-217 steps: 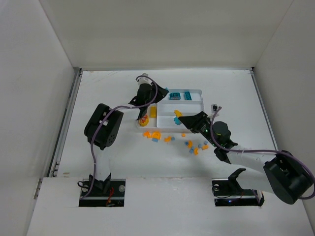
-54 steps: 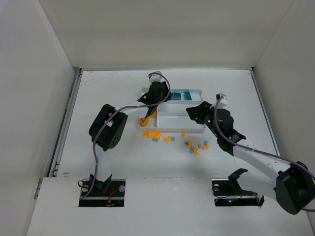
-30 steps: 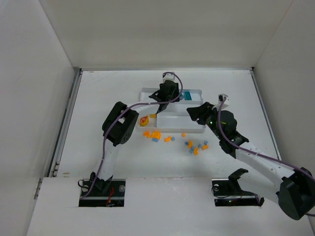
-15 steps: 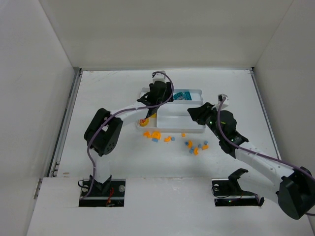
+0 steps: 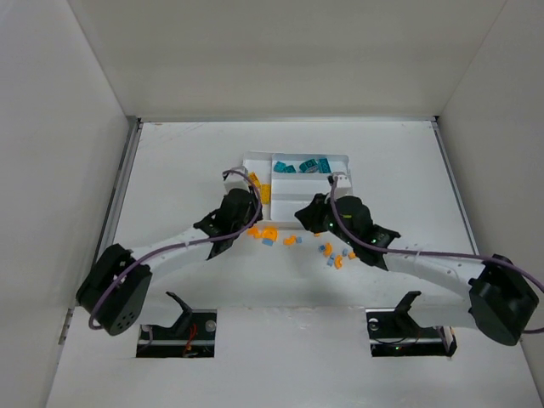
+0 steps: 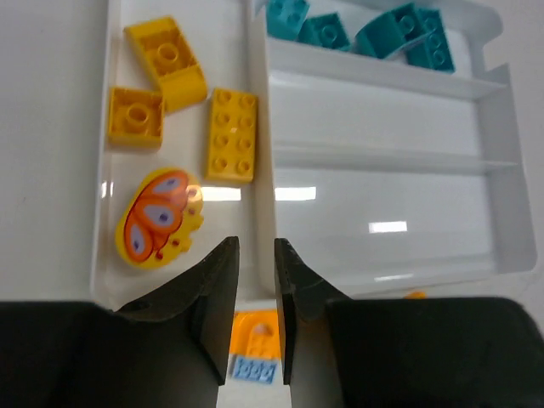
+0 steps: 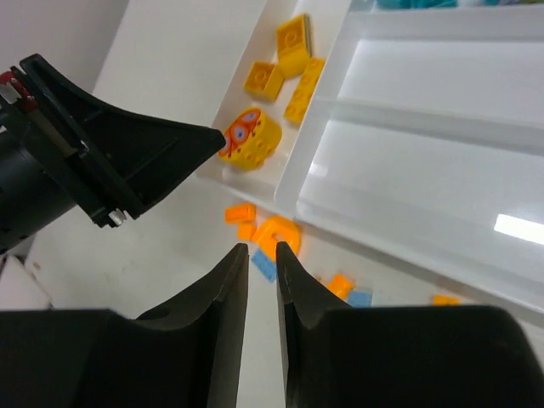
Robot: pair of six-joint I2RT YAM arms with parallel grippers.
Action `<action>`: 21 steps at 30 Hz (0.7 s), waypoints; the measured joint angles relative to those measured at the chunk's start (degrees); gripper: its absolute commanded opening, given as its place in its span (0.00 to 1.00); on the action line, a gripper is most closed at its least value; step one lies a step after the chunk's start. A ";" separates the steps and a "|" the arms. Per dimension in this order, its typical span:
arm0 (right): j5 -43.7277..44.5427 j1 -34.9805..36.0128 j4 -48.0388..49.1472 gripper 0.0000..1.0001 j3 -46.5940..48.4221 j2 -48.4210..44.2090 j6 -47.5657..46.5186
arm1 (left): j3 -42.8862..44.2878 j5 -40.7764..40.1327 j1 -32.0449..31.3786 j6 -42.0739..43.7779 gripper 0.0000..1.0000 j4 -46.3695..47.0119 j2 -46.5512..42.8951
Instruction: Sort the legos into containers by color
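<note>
orange and light blue loose legos (image 5: 290,240) lie scattered on the table (image 5: 187,161) just off the near long side of the white tray (image 6: 382,115), clear of its wall as far as i can tell. the left gripper (image 6: 255,255) hangs at the tray's near left corner. its two black fingers stand a narrow slit apart with nothing between them. through that slit show an orange brick (image 6: 255,331) and a light blue brick (image 6: 255,370), right beside each other on the table, just short of the tray's near wall. the right gripper (image 7: 259,251) hovers over the same near side of the tray, further right along it, and points toward the tray's left end. its fingers are likewise close together, a thin gap showing, and they hold nothing.

inside the tray, the narrow section at the left end holds a butterfly piece (image 6: 159,218) nearest. three yellow legos (image 6: 232,134) lie beyond it, the farthest one tilted. the farthest long section of the tray holds several teal legos (image 6: 357,30), bunched from its left end to past its middle.
</note>
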 measured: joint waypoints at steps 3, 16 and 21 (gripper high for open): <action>2.03 3.56 -1.92 0.25 0.24 0.96 -1.31 | -4.87 -1.70 -1.64 -0.79 0.20 -2.86 -5.55; 13.57 11.82 -8.74 0.45 0.20 8.31 -1.79 | -10.32 -4.57 -10.88 -1.68 0.26 -5.42 -8.68; 16.24 12.35 -9.46 0.45 0.20 12.04 -1.62 | -11.50 -4.83 -12.48 -1.73 0.29 -5.05 -6.88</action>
